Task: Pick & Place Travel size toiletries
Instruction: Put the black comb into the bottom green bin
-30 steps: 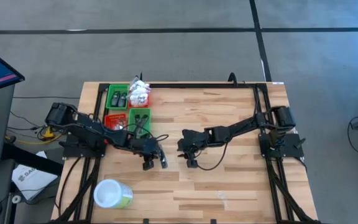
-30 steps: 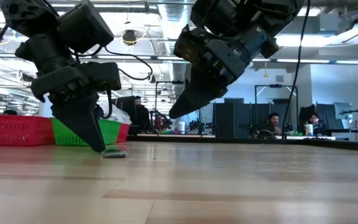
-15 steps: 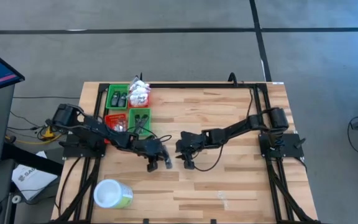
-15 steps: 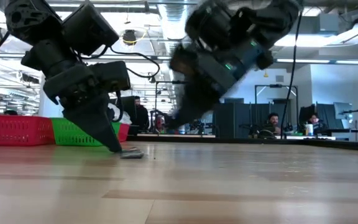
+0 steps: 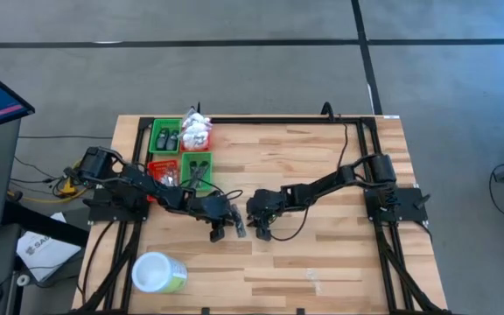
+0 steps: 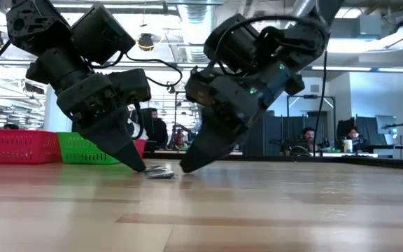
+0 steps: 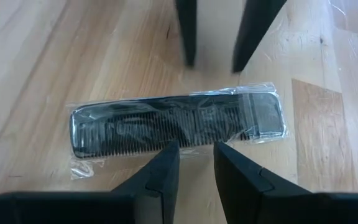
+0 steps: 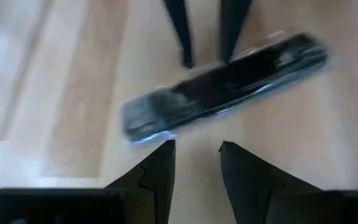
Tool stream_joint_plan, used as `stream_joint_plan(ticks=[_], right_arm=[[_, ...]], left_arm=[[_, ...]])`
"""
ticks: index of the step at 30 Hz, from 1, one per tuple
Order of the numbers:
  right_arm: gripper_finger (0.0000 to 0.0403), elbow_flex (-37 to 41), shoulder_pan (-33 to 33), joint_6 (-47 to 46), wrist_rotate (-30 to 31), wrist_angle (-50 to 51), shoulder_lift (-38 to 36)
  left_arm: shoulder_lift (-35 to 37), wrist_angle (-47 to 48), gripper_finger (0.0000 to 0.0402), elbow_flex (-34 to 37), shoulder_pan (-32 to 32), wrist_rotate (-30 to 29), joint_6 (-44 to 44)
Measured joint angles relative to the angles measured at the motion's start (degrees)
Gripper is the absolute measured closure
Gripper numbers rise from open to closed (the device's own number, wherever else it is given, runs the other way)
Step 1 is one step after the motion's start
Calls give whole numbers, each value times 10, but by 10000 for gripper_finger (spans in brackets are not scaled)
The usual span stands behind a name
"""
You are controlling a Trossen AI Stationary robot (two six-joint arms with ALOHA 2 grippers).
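A black comb in a clear plastic wrapper (image 7: pixel 179 124) lies flat on the wooden table, between my two grippers (image 6: pixel 161 172). My left gripper (image 7: pixel 196 149) slants down at the comb's toothed long edge, its fingers a little apart. My right gripper (image 8: pixel 196 144) slants down from the opposite side, open, its tips just short of the comb (image 8: pixel 222 84). In the high view both grippers meet near the table's middle, left (image 5: pixel 227 231) and right (image 5: pixel 259 233). My left gripper has its two fingertips (image 7: pixel 166 162) against the middle of the comb's toothed long edge (image 7: pixel 191 142), on the wrapper. Nothing is between the fingers. They slant down from the table's left and end at the edge of the comb, which lies flat on the table.
Small green (image 5: pixel 166 138) and red (image 5: pixel 158 171) bins with dark bottles and white packets (image 5: pixel 198 131) stand at the far left. A green tub with a white lid (image 5: pixel 157 273) stands near the front left. Bare wood lies to the right and front.
My left gripper has gone toward the table's right and tipped flatter, sliding the comb along the table toward the right. My right gripper has come down toward the comb from the other side and rolled a little.
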State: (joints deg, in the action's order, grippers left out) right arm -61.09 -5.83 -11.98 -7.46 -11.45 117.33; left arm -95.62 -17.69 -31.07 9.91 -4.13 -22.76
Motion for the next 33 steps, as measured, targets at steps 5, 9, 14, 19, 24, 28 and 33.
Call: stream_joint_plan(ticks=[5,9,14,19,24,28,33], right_arm=[[282,-1,1,-47,-62,-50,25],[282,-3,5,-84,-89,-84,49],[282,-3,9,-101,-103,-96,54],[282,-8,14,-127,-104,-98,53],[288,-27,15,-126,-105,-94,55],[333,-34,15,-110,-105,-85,56],[393,-34,15,-82,-94,-72,57]], left_arm=[[-1,-6,308,1,0,-14,0],[-1,-8,308,1,0,-27,0],[-1,-12,308,1,-1,-32,0],[-1,-14,308,1,-1,-32,0],[-1,-16,308,1,-1,-33,0],[-1,-18,308,2,-1,-33,0],[-1,-19,317,2,-1,-33,0]])
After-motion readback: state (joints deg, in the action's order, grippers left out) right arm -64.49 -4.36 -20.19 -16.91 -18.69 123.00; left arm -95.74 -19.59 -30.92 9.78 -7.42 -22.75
